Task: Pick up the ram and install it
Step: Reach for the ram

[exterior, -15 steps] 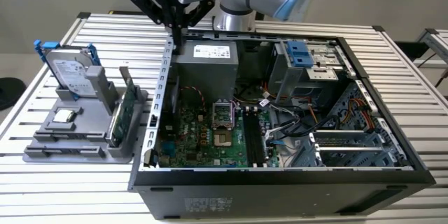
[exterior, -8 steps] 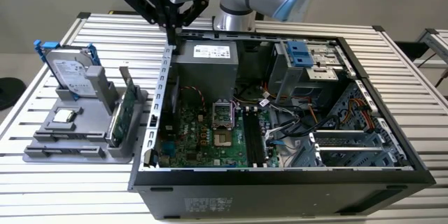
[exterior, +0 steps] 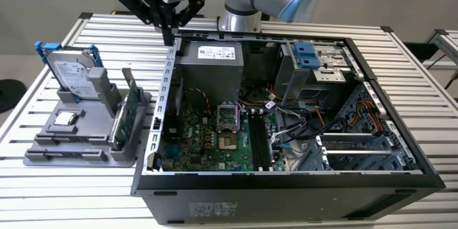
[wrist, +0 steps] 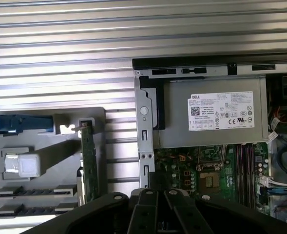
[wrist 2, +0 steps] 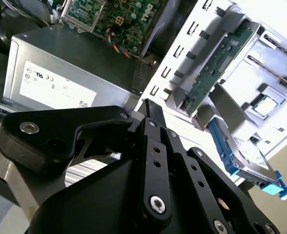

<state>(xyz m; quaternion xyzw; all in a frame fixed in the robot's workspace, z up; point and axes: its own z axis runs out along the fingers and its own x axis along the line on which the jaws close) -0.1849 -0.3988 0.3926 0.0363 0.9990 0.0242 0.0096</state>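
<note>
My gripper (exterior: 169, 37) hangs above the back corner of the open computer case (exterior: 164, 79), on the exterior view's left. Its black fingers (wrist 2: 150, 109) are pressed together with nothing between them, as both wrist views show (wrist: 158, 194). On the motherboard (exterior: 207, 143) the dark memory slots (exterior: 259, 143) run lengthwise. I cannot tell whether the ram sits in one of them. A taller green card (exterior: 123, 119) stands upright in the grey holder (exterior: 79, 154) beside the case, well away from the gripper.
The holder also carries a silver hard drive with blue rails (exterior: 72, 73) and a small square chip (exterior: 66, 118). The grey power supply (wrist: 209, 119) lies just below my gripper. Cables (exterior: 301, 124) and drive bays (exterior: 315, 60) crowd the case's other half. A slatted aluminium table (exterior: 415, 79) surrounds everything.
</note>
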